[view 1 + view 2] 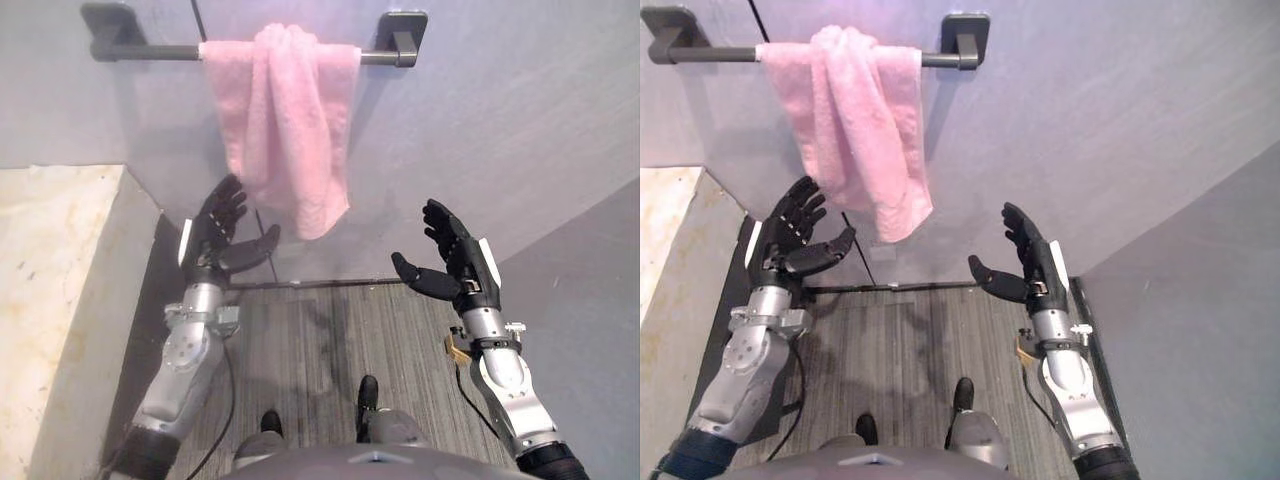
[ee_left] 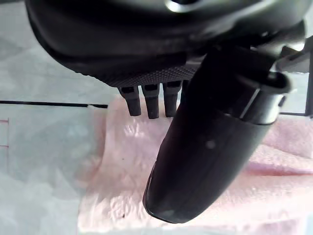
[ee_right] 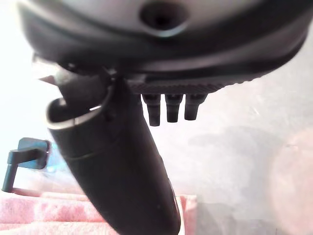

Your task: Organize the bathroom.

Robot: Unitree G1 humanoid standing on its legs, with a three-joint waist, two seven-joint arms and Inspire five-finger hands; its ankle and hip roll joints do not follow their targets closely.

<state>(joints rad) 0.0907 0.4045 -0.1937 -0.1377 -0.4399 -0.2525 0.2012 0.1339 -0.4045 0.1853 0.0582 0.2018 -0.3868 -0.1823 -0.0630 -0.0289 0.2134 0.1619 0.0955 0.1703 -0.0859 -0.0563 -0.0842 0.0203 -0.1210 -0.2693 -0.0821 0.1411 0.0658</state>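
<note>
I have both hands raised in front of the wall, palms facing each other, neither holding anything. The left hand [image 1: 218, 232] has its fingers straight and spread, thumb out toward the middle; the right hand [image 1: 452, 258] is likewise wide, fingers up and thumb pointing inward.

The pink towel [image 1: 285, 120] hangs bunched over the dark towel bar [image 1: 150, 50], above and between my hands. Its lowest corner dangles just beside my left fingertips, a little below and inward of them, and well apart from my right hand. It sits crumpled toward one end of the bar, with one long fold drooping lower than the rest, so I judge the step in hand is straightening it.

To do this well, I would bring the left hand inward to pinch the hanging corner, then carry the right hand across toward the far edge near the right bracket [image 1: 402, 38]. Each hand should take only one layer of cloth, not the whole bundle. I would pull gently sideways along the bar, not downward, since a downward tug could drag the towel off to the floor [image 1: 310, 350] below my wrists.
</note>
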